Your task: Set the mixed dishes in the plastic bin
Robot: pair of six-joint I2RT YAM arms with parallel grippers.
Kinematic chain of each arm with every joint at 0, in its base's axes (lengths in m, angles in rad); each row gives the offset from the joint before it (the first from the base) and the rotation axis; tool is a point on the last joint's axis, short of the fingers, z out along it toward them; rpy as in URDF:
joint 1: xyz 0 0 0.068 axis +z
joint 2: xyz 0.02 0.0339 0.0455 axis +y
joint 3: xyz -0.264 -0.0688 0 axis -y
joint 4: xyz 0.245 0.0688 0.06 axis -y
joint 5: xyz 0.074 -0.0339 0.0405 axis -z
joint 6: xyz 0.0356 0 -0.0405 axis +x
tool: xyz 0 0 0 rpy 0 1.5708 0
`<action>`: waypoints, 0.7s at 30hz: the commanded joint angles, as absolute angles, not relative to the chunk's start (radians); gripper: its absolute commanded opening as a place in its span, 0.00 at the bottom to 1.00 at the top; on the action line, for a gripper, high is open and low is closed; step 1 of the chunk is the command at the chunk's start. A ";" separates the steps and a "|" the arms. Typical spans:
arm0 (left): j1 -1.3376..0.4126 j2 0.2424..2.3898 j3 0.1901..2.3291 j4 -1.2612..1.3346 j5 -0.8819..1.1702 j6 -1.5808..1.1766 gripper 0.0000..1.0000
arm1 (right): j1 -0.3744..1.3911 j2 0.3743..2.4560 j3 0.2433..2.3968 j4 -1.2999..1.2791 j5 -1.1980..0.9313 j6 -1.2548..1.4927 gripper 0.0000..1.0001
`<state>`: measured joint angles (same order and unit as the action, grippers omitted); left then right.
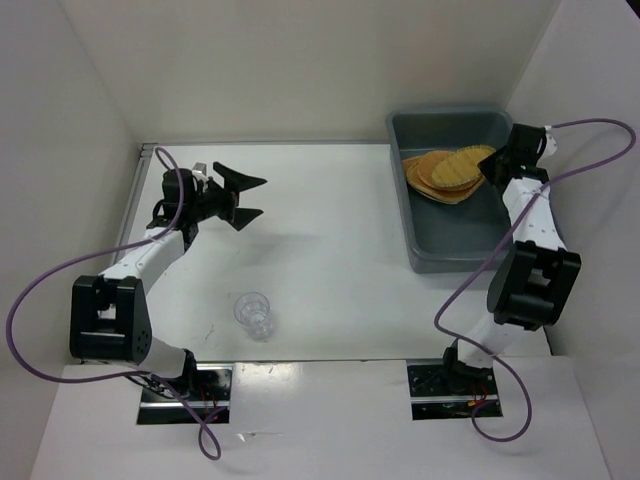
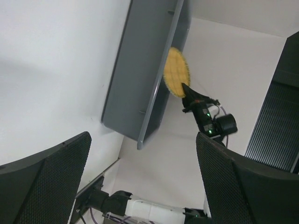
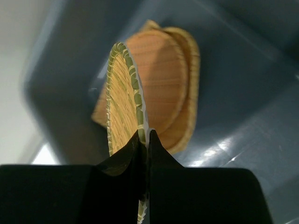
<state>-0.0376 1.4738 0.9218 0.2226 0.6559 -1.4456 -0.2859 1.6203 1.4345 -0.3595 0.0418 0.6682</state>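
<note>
The blue-grey plastic bin [image 1: 445,250] stands at the back right of the table. Tan woven plates [image 1: 440,178] lie stacked inside it. My right gripper [image 1: 494,162] is shut on the rim of another woven plate [image 3: 122,107] and holds it edge-up over the stack [image 3: 180,93] inside the bin [image 3: 252,70]. The held plate [image 2: 175,72] also shows above the bin's rim in the left wrist view. A small clear ribbed cup [image 1: 253,313] stands on the table near the front left. My left gripper [image 1: 252,198] is open and empty, raised at the back left.
White walls enclose the table on three sides. The right arm [image 1: 530,250] runs along the bin's right side. Purple cables [image 1: 40,290] loop beside both arms.
</note>
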 commanded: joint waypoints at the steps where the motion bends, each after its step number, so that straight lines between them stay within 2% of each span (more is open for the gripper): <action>1: -0.012 1.422 0.885 0.206 0.650 -1.410 0.99 | -0.281 1.695 1.476 -0.284 0.112 0.663 0.00; 13: 0.037 1.411 0.862 0.169 0.641 -1.391 0.99 | -0.290 1.856 1.565 -0.242 0.094 0.710 0.00; 21: 0.037 1.430 0.862 0.158 0.632 -1.373 0.99 | -0.290 1.979 1.629 -0.242 0.091 0.719 0.05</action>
<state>0.0315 1.4357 0.8631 0.1562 0.6319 -1.4075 -0.2859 1.9385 1.5642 -0.2951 0.0750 0.7147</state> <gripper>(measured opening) 0.993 0.071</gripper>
